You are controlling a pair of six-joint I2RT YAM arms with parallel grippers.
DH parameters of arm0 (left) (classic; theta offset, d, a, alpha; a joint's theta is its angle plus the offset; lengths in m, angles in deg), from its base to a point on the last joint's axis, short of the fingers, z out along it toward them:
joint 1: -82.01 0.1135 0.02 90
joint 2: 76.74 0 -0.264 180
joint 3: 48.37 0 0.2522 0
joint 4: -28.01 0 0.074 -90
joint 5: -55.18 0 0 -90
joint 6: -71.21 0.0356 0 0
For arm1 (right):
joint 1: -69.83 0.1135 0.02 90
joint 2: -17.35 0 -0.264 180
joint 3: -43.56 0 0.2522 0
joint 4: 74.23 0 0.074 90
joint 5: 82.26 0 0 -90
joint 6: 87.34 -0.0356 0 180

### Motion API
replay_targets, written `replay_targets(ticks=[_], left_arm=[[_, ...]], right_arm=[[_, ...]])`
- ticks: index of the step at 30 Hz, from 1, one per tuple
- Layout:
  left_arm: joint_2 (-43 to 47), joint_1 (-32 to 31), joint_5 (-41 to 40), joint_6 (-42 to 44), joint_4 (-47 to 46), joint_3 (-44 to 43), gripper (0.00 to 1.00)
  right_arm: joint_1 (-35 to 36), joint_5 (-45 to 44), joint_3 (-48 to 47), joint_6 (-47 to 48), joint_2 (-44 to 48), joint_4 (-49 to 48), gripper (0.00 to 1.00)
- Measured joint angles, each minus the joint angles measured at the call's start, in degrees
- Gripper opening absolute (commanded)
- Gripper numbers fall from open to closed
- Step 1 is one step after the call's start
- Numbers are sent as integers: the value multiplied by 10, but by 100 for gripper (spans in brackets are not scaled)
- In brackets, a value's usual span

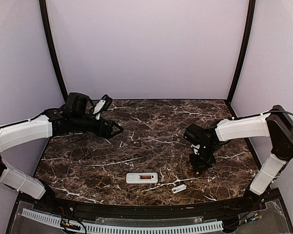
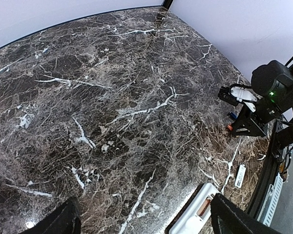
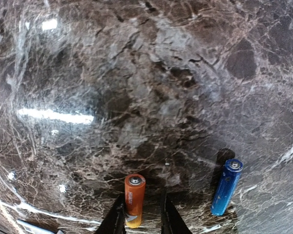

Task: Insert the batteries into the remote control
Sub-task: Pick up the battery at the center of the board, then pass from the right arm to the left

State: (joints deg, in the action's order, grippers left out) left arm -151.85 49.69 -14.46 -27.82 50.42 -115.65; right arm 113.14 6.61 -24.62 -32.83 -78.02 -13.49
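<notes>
The white remote control (image 1: 141, 178) lies near the table's front edge with a brownish open slot facing up; its end shows in the left wrist view (image 2: 198, 214). The orange battery (image 3: 135, 199) lies between my right gripper's (image 3: 141, 217) parted fingers, against the left one, with a gap to the right one. The blue battery (image 3: 226, 186) lies apart to its right. Both show small in the left wrist view, orange (image 2: 230, 127) and blue (image 2: 232, 116). My right gripper (image 1: 201, 165) points down at the table. My left gripper (image 1: 118, 129) hovers open and empty at the far left.
A small loose white cover piece (image 1: 179, 188) lies right of the remote near the front edge, also in the left wrist view (image 2: 240, 175). The dark marble table (image 1: 151, 141) is walled at back and sides.
</notes>
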Motion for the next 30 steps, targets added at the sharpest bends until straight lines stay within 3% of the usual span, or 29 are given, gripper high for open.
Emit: replay_targets(ticks=[3, 7, 15, 21, 25, 30], left_arm=[[-2, 2, 4, -1, 0, 0, 91], [-3, 4, 13, -4, 0, 0, 91], [-3, 7, 33, -8, -11, 0, 80], [20, 7, 68, 16, -65, 30, 59], [115, -24, 81, 115, -125, 110, 64], [181, -158, 74, 348, -152, 125, 63]], right_arm=[[0, 6, 2, 4, 2, 0, 17], [0, 11, 2, 9, 2, 5, 0], [3, 50, -17, 50, 0, 15, 0], [11, 103, -130, 106, 0, 35, 0], [27, 159, -204, 136, 1, 31, 0], [57, 228, -286, 163, -9, 37, 0]])
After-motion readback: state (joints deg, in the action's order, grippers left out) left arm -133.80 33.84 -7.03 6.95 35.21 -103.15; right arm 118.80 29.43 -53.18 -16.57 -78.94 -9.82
